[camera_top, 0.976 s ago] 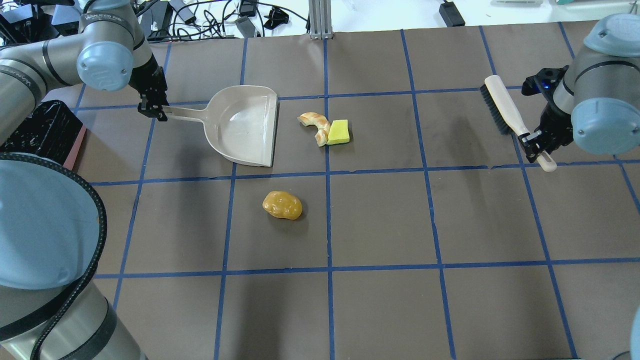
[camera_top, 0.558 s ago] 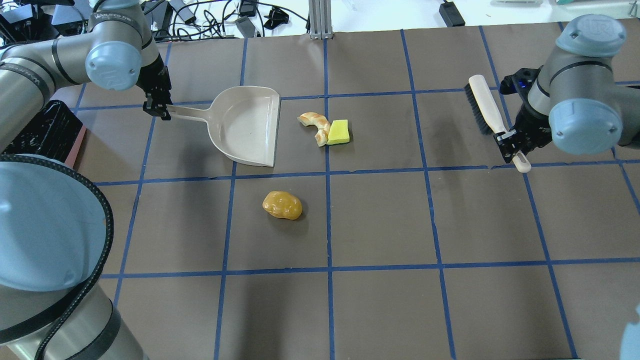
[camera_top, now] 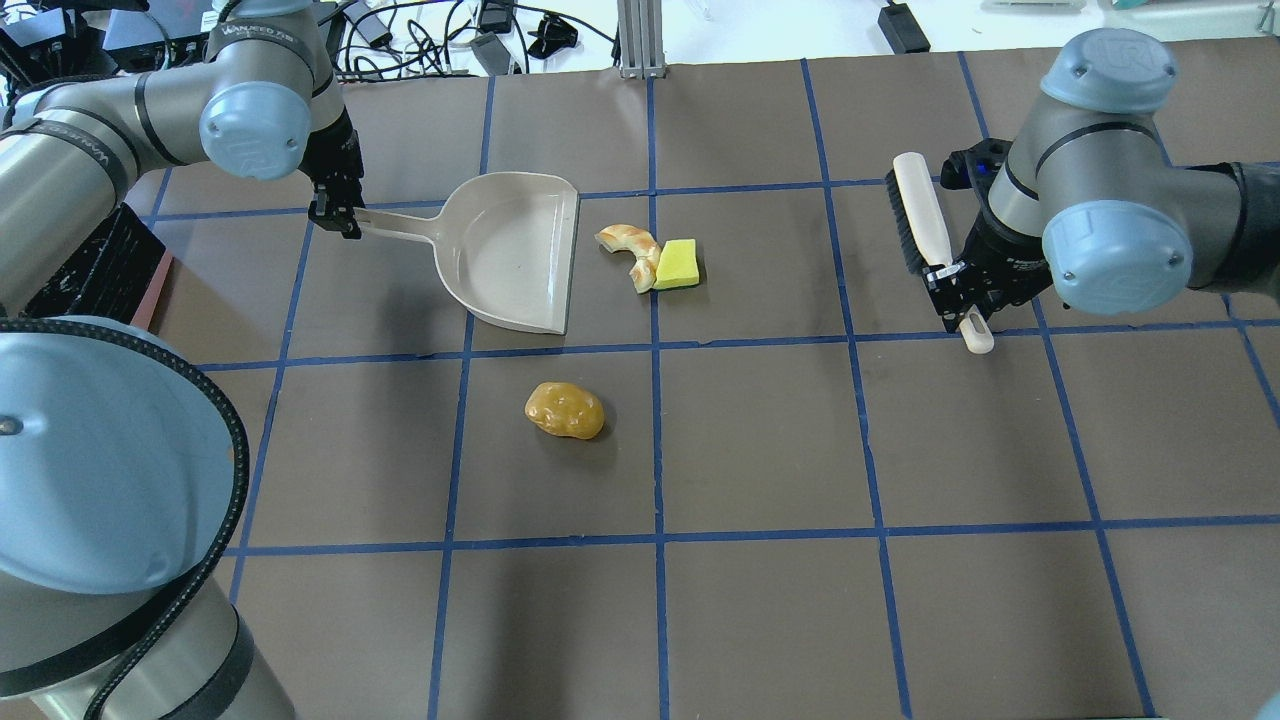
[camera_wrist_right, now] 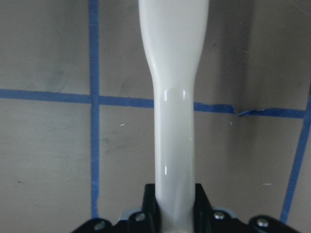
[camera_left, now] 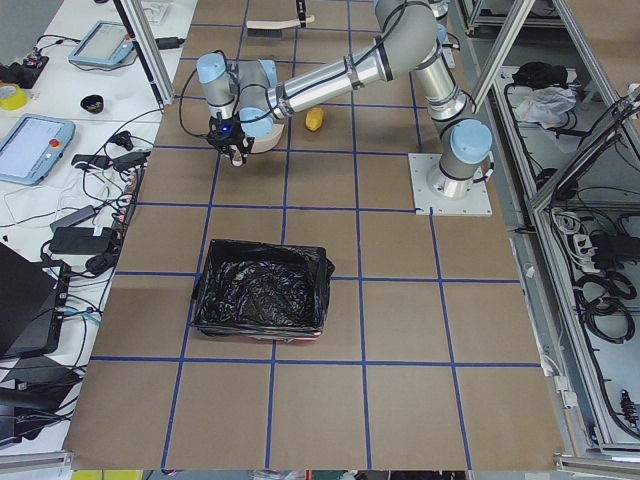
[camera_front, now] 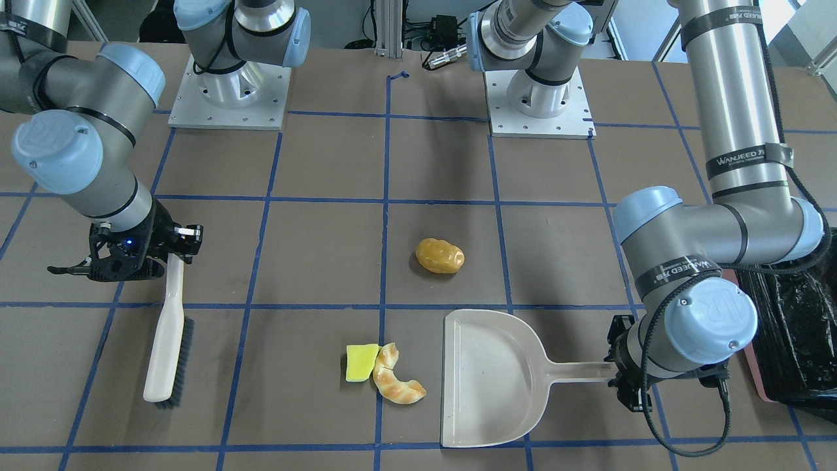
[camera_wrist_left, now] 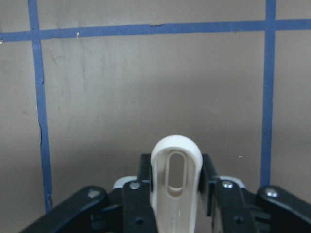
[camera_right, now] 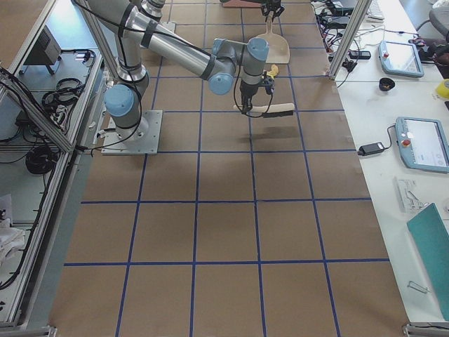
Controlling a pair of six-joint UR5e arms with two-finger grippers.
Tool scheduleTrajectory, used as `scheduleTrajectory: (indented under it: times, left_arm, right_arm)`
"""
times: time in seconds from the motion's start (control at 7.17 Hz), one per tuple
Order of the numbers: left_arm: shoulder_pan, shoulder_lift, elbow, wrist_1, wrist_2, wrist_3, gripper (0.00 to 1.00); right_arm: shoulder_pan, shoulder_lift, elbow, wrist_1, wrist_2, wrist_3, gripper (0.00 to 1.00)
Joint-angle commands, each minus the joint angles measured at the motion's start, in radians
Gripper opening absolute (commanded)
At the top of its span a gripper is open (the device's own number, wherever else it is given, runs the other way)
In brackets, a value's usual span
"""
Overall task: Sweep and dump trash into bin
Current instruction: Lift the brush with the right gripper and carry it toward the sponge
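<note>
The tan croissant (camera_top: 632,252) and the yellow sponge piece (camera_top: 677,264) lie touching each other mid-table. The golden-brown roll (camera_top: 565,410) lies alone nearer the robot. My left gripper (camera_top: 335,215) is shut on the handle of the beige dustpan (camera_top: 515,250), whose open edge is just left of the croissant. My right gripper (camera_top: 950,285) is shut on the handle of a white brush (camera_top: 915,225) with black bristles, well right of the sponge. The bin (camera_left: 262,300), pink with a black bag, stands at the table's left end.
The brown table (camera_top: 760,440) carries a grid of blue tape lines. The bin's black bag (camera_front: 794,327) shows beside my left arm in the front-facing view. Cables and power bricks (camera_top: 400,40) lie past the far edge.
My left gripper has moved right with the dustpan, closing on the croissant. My right gripper has moved left with the brush. The trash has not moved.
</note>
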Motion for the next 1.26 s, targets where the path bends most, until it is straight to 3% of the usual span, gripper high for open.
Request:
scheduleTrajectory:
  times: [0.0, 0.42, 1.12]
  left_arm:
    - [-0.015, -0.008, 0.001, 0.002, 0.000, -0.029, 0.00]
    - [-0.023, -0.012, 0.002, 0.004, 0.000, -0.036, 0.00]
    - [-0.029, -0.012, 0.002, 0.006, 0.000, -0.036, 0.00]
  right_arm:
    - [0.014, -0.034, 0.002, 0.048, 0.072, 0.035, 0.00]
    - [0.162, 0.024, -0.011, -0.013, 0.085, 0.276, 0.00]
    - [0.307, 0.172, -0.176, -0.031, 0.084, 0.412, 0.00]
